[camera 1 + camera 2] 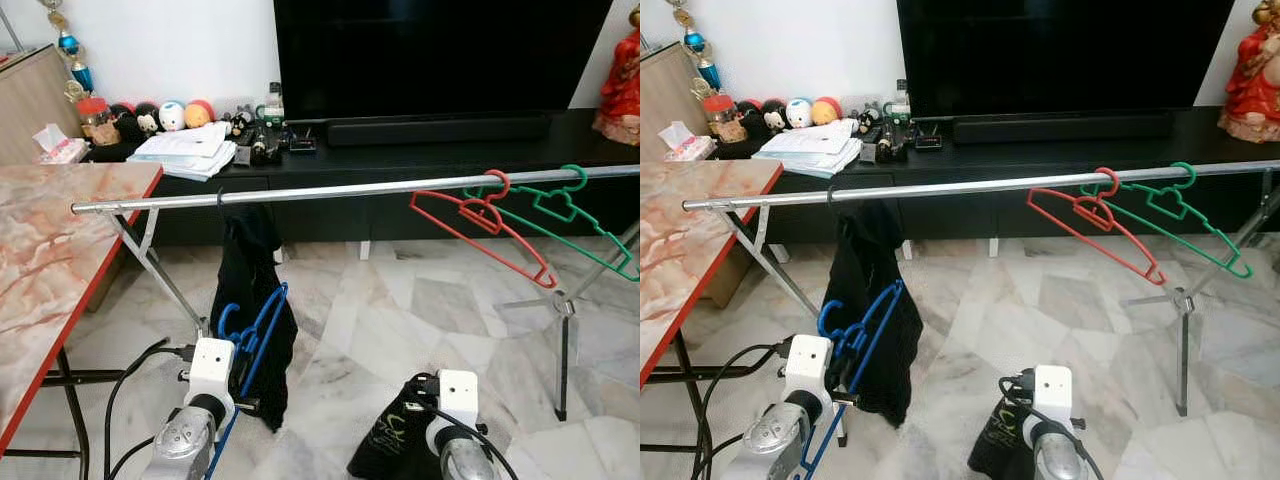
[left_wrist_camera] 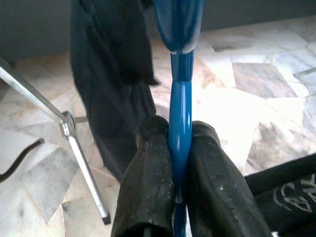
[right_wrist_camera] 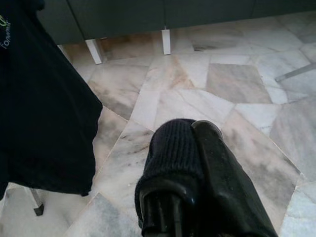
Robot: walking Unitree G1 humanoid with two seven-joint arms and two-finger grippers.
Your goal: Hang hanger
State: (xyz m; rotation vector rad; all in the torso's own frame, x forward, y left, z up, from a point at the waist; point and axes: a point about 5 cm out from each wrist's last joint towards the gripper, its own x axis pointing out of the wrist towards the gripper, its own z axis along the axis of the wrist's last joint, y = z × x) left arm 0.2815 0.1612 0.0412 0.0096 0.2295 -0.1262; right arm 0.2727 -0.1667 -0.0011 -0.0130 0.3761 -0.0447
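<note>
My left gripper (image 2: 178, 140) is shut on a blue plastic hanger (image 1: 252, 335), held low in front of the black garment (image 1: 250, 300) that hangs from the silver rail (image 1: 330, 190). The hanger's hook (image 1: 830, 320) points up, well below the rail. A red hanger (image 1: 480, 225) and a green hanger (image 1: 570, 215) hang on the rail's right part. My right gripper (image 3: 195, 131) is low at the right, fingers closed on a black bag, over the marble floor.
A marble-topped table (image 1: 50, 250) with a red edge stands at the left. Behind the rail is a black TV console (image 1: 420, 150) with papers, toys and a TV. The rail's legs (image 1: 565, 310) stand at both ends. A black bag (image 1: 390, 440) hangs from my right gripper.
</note>
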